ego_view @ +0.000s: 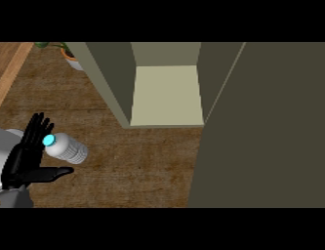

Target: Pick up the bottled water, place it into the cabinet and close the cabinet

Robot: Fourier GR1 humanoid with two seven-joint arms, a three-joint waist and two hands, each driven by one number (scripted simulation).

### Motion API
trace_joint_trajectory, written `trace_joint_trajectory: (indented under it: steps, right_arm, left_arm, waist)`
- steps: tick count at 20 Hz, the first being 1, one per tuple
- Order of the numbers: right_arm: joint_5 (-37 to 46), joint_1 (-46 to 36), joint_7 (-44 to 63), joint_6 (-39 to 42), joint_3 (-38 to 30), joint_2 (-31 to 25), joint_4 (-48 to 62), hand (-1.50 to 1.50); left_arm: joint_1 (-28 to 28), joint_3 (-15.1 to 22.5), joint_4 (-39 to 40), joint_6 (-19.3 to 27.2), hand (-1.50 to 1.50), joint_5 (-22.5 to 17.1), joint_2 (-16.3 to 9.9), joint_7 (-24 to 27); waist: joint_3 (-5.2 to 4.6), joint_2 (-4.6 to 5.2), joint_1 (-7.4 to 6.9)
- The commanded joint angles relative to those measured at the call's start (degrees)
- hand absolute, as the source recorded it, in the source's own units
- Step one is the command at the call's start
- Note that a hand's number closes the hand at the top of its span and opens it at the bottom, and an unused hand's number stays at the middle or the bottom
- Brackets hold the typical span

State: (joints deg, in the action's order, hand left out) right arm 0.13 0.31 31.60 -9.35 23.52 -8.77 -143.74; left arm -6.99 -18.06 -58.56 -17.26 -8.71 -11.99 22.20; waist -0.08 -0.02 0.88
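**Meanwhile: bottle beside an unclenched hand**

Only the left hand (27, 158) is seen, fingers straight, thumb spread, nothing grasped. The bottled water (67, 147) is found beside its fingers, on the counter (122, 166). Farther right, the cabinet (166, 95) is shown with its door (280, 136) swung wide.

A kitchen is being suggested by a brown counter (143, 161), an open cabinet (166, 95) and a potted plant (70, 54).
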Motion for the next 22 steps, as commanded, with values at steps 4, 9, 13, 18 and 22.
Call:
trace_joint_trajectory:
  steps: [4,9,13,18,22]
  right_arm:
    - [4.0,1.8,4.8,-1.1,3.1,-0.9,-10.4,-1.50]
    - [6.7,-2.1,6.9,-3.3,4.3,0.3,-9.0,-1.50]
    - [2.4,-1.5,6.2,-1.8,0.2,-1.6,-9.5,-1.50]
    - [1.5,-3.2,7.5,-1.8,-0.9,-1.8,-8.5,-1.50]
    - [0.2,1.8,3.3,-1.1,-1.6,-3.5,-10.4,-1.50]
  left_arm:
    - [-2.0,-0.5,14.7,-1.4,-1.50,3.4,-1.4,11.9]
    - [-5.9,0.1,22.4,-0.6,-1.50,5.3,-1.5,15.4]
    - [-8.3,-1.6,29.3,-4.7,-1.50,4.1,-3.8,20.5]
    - [-12.3,-1.4,34.9,-3.9,-1.50,4.5,-2.2,23.0]
    - [-14.7,-2.8,38.8,-4.2,-1.50,4.0,-3.7,25.3]
  waist:
    - [-0.02,-0.02,0.01]
    - [-0.06,0.00,0.14]
    - [-0.03,0.09,0.18]
    - [-0.02,0.11,-0.02]
    - [-0.05,0.22,0.79]
